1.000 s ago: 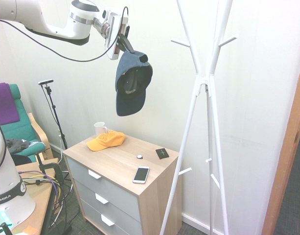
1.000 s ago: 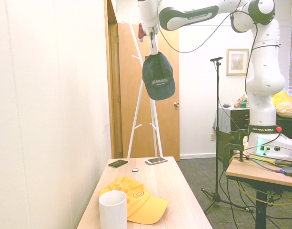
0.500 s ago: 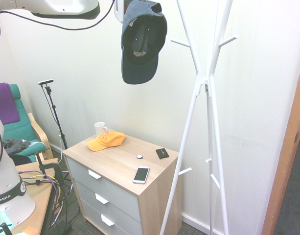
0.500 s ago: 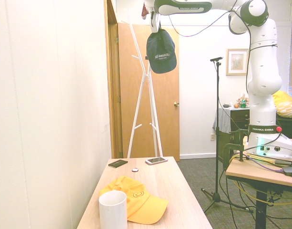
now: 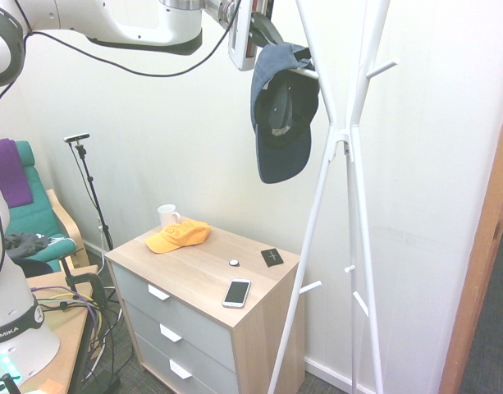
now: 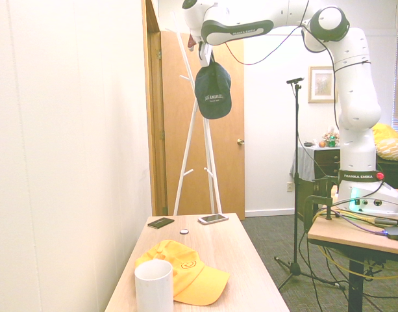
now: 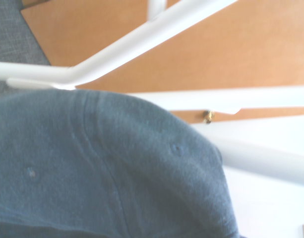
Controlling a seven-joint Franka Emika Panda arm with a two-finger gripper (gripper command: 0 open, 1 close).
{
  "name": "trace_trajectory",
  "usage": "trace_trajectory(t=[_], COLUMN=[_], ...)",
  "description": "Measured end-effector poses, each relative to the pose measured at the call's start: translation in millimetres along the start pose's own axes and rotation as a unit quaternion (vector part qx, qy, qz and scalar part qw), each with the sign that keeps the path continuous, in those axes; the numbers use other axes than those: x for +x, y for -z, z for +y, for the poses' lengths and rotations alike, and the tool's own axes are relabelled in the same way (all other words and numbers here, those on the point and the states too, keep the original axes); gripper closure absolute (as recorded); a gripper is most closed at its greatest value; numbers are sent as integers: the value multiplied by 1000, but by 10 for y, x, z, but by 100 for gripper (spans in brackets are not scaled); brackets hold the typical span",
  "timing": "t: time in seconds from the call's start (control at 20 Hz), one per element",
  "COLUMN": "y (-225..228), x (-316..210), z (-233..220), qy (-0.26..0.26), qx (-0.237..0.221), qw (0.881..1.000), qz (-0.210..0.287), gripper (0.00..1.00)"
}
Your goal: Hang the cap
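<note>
since a second ago the gripper [image 5: 263,29] has swung the dark navy-blue fabric baseball cap [image 5: 280,115] across to the white metal coat stand [image 5: 340,148]. its fingers pinch the cap's back edge so the crown dangles below, over one peg [image 5: 304,72]. further off beneath: one orange-yellow cap [image 5: 179,235], one white mug [image 5: 167,216], one phone [image 5: 236,292].

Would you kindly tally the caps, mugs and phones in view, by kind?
Caps: 2, the navy cap hanging from the gripper and the orange cap on the dresser.
Mugs: 1, white mug.
Phones: 1, smartphone.
Total: 4.
</note>
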State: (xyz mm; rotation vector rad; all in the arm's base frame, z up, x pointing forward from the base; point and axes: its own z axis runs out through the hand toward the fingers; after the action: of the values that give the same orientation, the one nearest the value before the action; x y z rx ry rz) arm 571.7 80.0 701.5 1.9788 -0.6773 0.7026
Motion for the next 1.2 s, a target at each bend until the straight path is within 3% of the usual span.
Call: trace_trajectory(t=[0.9, 1.2], y=[23, 128], x=[-275, -281], z=[-80, -100], qy=[6, -13], qx=[1, 57], qw=[1000, 998], qz=[0, -15], gripper=[0, 0])
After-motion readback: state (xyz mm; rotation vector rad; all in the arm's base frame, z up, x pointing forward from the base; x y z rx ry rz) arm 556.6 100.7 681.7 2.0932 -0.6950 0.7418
